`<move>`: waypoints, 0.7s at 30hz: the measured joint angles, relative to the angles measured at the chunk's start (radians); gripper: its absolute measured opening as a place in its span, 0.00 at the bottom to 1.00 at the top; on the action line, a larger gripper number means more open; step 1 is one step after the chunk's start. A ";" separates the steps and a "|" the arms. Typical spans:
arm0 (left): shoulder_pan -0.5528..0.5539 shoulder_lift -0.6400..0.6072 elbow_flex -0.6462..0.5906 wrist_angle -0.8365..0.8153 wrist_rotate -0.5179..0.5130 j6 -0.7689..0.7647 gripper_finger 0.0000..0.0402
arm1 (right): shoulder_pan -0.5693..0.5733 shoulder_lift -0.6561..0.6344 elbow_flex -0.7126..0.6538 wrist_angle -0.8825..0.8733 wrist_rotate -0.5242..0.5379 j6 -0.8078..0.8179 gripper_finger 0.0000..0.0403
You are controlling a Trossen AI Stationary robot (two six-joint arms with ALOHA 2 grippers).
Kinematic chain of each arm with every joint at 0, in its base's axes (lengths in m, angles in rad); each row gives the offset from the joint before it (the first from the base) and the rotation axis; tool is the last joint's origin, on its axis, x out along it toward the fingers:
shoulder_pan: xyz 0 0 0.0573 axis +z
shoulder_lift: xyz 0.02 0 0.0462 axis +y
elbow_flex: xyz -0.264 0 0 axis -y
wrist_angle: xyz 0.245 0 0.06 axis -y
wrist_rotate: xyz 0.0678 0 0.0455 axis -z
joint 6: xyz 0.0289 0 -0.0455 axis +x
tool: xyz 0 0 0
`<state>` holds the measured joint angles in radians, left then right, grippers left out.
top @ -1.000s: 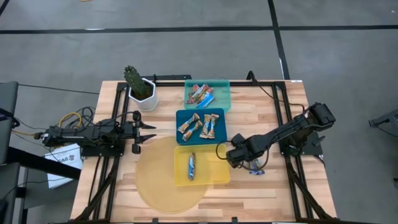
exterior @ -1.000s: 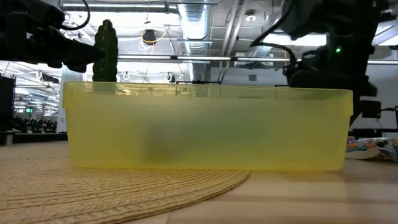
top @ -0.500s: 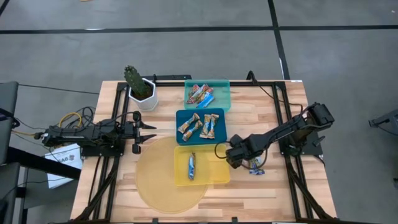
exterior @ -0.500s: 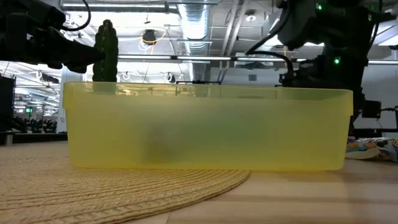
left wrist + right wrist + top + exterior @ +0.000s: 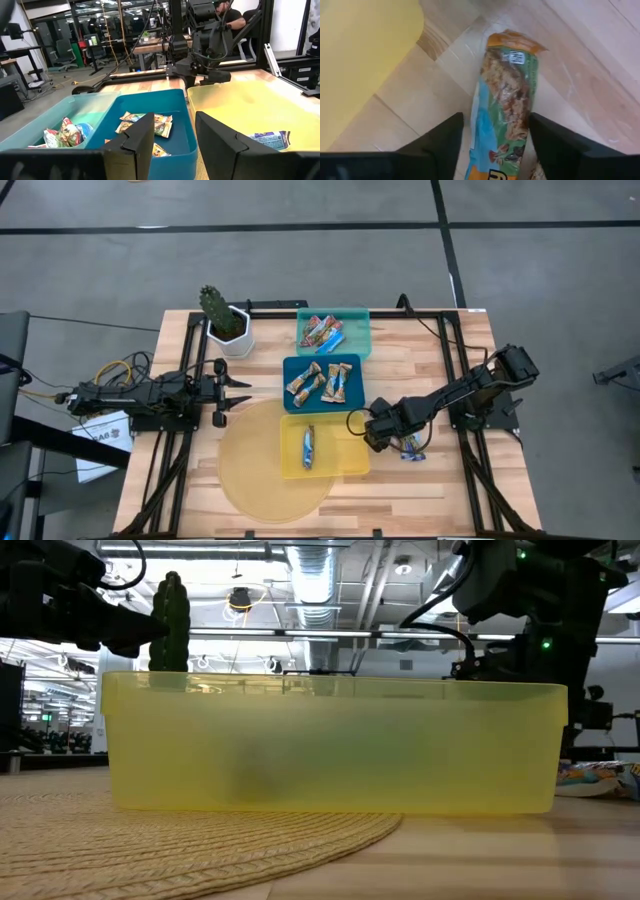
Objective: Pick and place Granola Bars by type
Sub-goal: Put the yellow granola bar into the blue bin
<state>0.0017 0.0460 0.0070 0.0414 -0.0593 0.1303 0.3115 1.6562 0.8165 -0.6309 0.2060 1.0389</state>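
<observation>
Lower now, my right gripper point(image 5: 492, 145) hangs half open, holding nothing, its 2 fingers beside the bar point(image 5: 506, 105), lengthwise.

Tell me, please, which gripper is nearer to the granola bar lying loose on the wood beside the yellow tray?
Right. The right gripper hangs directly over the granola bar, fingers open on either side; the left gripper waits far across the table.

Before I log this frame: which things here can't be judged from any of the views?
- Bars left on the wooden table: in the high view the right gripper covers most of them; the right wrist view shows only one green-and-orange wrapped granola bar, cut off at the edge.
- Wrapper print in the teal tray: too small.
</observation>
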 joint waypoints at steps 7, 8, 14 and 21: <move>0.000 0.000 0.000 0.000 0.000 0.000 0.34 | 0.000 0.000 -0.001 0.003 -0.012 0.007 0.25; 0.000 0.000 0.000 0.000 0.000 0.001 0.34 | 0.000 0.000 -0.002 0.003 -0.012 0.014 0.22; 0.000 0.000 0.000 0.000 0.000 0.000 0.34 | 0.000 -0.003 -0.003 0.004 -0.012 0.071 0.13; 0.000 0.000 0.000 0.000 0.000 0.002 0.34 | 0.005 -0.059 -0.008 -0.001 0.014 0.130 0.10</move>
<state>0.0013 0.0460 0.0070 0.0414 -0.0590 0.1319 0.3167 1.5969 0.8089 -0.6318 0.2195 1.1686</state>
